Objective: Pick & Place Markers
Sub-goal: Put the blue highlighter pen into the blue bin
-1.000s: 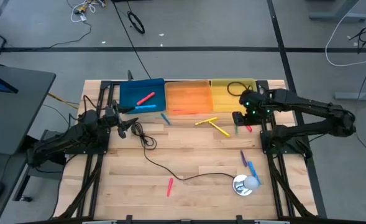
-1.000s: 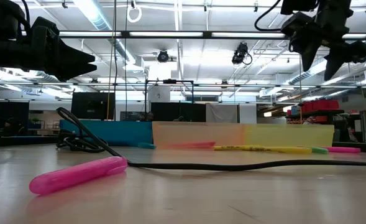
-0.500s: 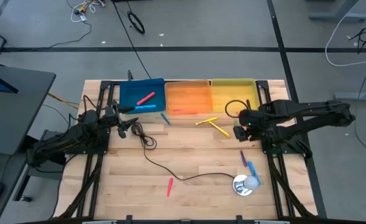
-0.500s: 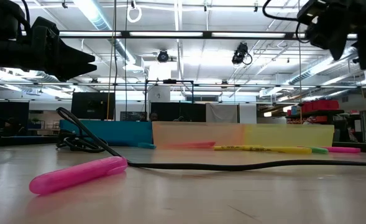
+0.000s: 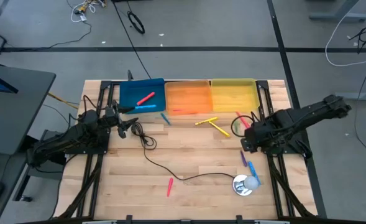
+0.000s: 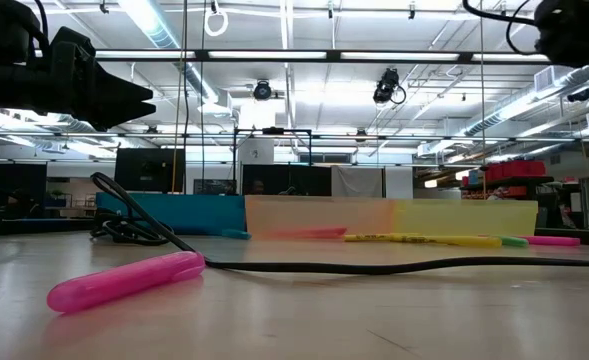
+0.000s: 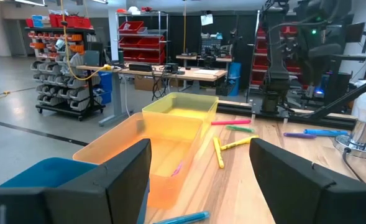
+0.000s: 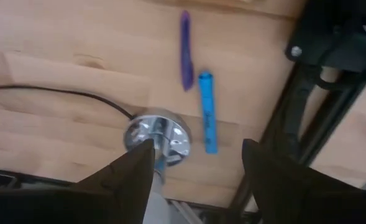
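Observation:
Markers lie scattered on the wooden table: a purple one [image 8: 186, 50] and a blue one [image 8: 207, 112] at the near right, two yellow ones [image 5: 210, 124], a green one [image 5: 235, 130] and a red one [image 5: 240, 119] before the yellow tray [image 5: 233, 93], a pink one [image 5: 169, 186] near the front. A red marker [image 5: 145, 98] and a blue one [image 5: 146, 106] lie in the blue tray [image 5: 133, 90]. My right gripper [image 5: 245, 143] hangs open, pointing down, above the purple marker, holding nothing. My left gripper [image 5: 135, 129] waits open at the left, level.
An orange tray [image 5: 187, 96] stands between the blue and yellow ones at the far edge. A black cable [image 5: 170, 173] runs across the table to a round silver object [image 5: 245, 184] near the blue marker. Another blue marker [image 5: 165, 118] lies before the trays.
My right gripper has swung from beside the yellow tray toward the table's near edge, turning about as it went, and now hangs over the purple marker. Its fingers have stayed open. The markers have not moved.

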